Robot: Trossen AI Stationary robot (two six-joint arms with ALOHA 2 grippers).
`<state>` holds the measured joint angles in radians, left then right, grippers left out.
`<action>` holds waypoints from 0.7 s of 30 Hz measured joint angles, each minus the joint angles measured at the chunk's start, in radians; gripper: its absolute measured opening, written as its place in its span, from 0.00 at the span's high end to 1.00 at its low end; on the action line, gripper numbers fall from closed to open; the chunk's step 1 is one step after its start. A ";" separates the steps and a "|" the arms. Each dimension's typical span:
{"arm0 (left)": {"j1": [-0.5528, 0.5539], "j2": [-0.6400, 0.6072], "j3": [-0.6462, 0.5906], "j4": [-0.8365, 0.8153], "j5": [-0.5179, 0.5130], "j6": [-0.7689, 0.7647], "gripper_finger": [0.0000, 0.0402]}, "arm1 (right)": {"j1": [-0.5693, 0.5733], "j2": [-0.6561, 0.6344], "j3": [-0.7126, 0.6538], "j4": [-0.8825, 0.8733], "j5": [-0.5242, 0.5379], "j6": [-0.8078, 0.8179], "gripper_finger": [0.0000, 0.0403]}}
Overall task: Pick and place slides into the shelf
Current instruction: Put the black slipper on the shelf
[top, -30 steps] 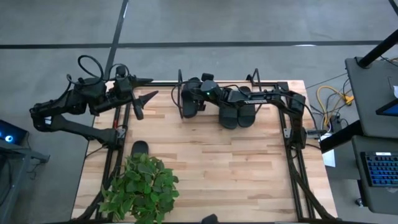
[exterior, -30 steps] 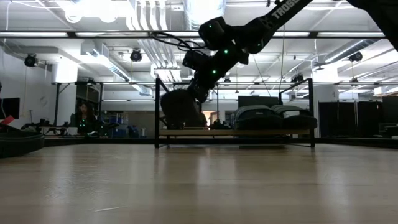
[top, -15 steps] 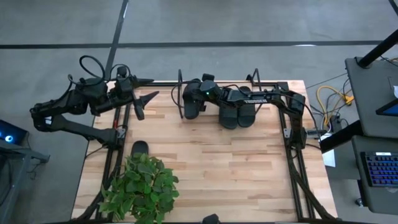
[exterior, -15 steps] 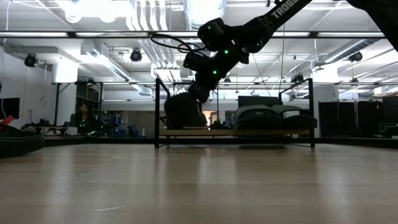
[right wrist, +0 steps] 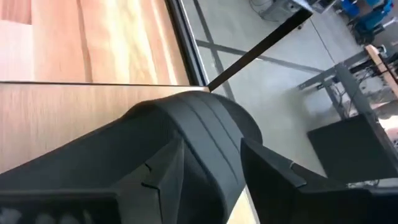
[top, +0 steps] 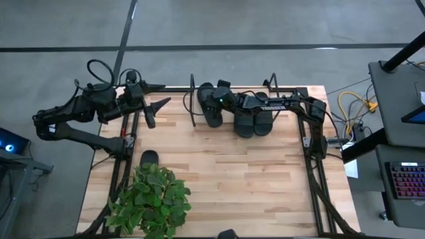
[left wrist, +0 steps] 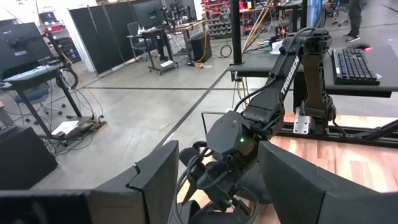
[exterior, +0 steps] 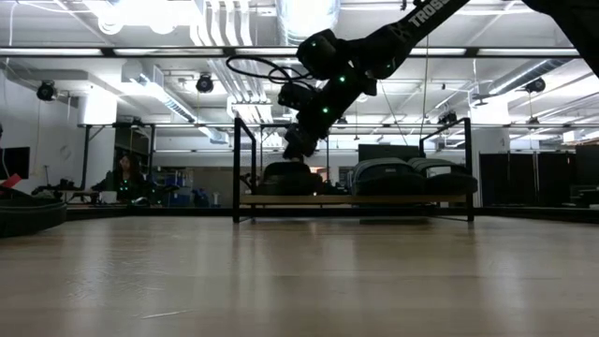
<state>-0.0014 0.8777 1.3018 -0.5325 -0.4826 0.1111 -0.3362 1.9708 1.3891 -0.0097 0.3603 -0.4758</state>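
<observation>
The shelf (top: 193, 99) stands at the table's far edge, its pale board (exterior: 356, 199) showing in the low view. Three black slides lie on it: one at the left end (top: 208, 109) (exterior: 285, 177) and two side by side toward the right (top: 244, 123) (top: 263, 121). A further slide (top: 149, 158) lies sole down on the table by the plant. My right gripper (top: 214, 101) hangs open over the left slide, one finger on each side of its strap (right wrist: 205, 140). Above the table's far left corner my left gripper (top: 155, 97) waits open (left wrist: 217, 186). My right gripper comes at the left slide from above, slanting, with its fingers (right wrist: 155, 177) on either side of the wide strap (right wrist: 214, 155). The slide lies flat, sole down, on the shelf board. Whether the fingers touch the strap I cannot tell.
A potted green plant (top: 149, 199) fills the near left corner. Black arm-mount frames run along the left (top: 123, 166) and right (top: 315, 166) table edges. The wood between shelf and near edge (top: 239, 186) is bare but for the plant and the slide by it. A desk with a keyboard (top: 405, 179) stands off to the right.
The left slide, held tilted up on its edge over the shelf's left end a second ago, has tipped down and now lies flat on the shelf board. My right gripper has stayed just above it.
</observation>
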 joint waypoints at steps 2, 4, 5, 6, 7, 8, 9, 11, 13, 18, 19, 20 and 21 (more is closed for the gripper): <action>0.000 0.003 0.000 0.000 0.000 0.000 0.49 | 0.008 -0.005 0.000 -0.026 0.000 -0.057 0.61; 0.000 0.004 0.000 -0.001 0.000 0.000 0.49 | 0.020 -0.007 0.000 -0.045 0.003 -0.168 0.61; 0.000 0.005 0.000 0.000 0.000 0.000 0.49 | 0.028 -0.008 0.000 -0.049 0.003 -0.229 0.61; 0.000 0.005 0.000 0.000 0.000 0.000 0.49 | 0.034 -0.008 0.000 -0.053 0.000 -0.289 0.62; 0.000 0.005 0.000 0.000 0.000 0.000 0.49 | 0.040 -0.008 0.000 -0.055 -0.002 -0.347 0.63; 0.000 0.004 0.000 0.000 0.000 0.000 0.49 | 0.045 -0.008 0.000 -0.055 -0.003 -0.392 0.63; 0.000 0.004 0.000 0.000 0.000 0.000 0.49 | 0.048 -0.008 0.000 -0.054 -0.006 -0.423 0.64; 0.000 0.004 0.000 0.000 0.000 0.000 0.49 | 0.052 -0.008 0.003 -0.058 -0.005 -0.448 0.66; 0.000 0.003 0.000 0.000 0.000 0.000 0.49 | 0.050 -0.008 0.014 -0.065 -0.003 -0.448 0.67; 0.000 -0.001 0.000 -0.001 0.000 0.000 0.49 | 0.043 -0.008 0.028 -0.065 -0.002 -0.483 0.70; 0.000 -0.001 0.000 -0.001 0.000 0.000 0.49 | 0.042 -0.008 0.028 -0.066 -0.002 -0.494 0.71; 0.000 -0.001 0.000 -0.001 0.000 0.000 0.49 | 0.042 -0.008 0.028 -0.067 -0.003 -0.500 0.71; 0.000 -0.001 0.000 -0.001 0.000 0.000 0.49 | 0.042 -0.007 0.028 -0.067 -0.003 -0.501 0.71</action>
<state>-0.0013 0.8764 1.3018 -0.5337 -0.4828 0.1112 -0.2947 1.9640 1.4174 -0.0767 0.3573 -0.9768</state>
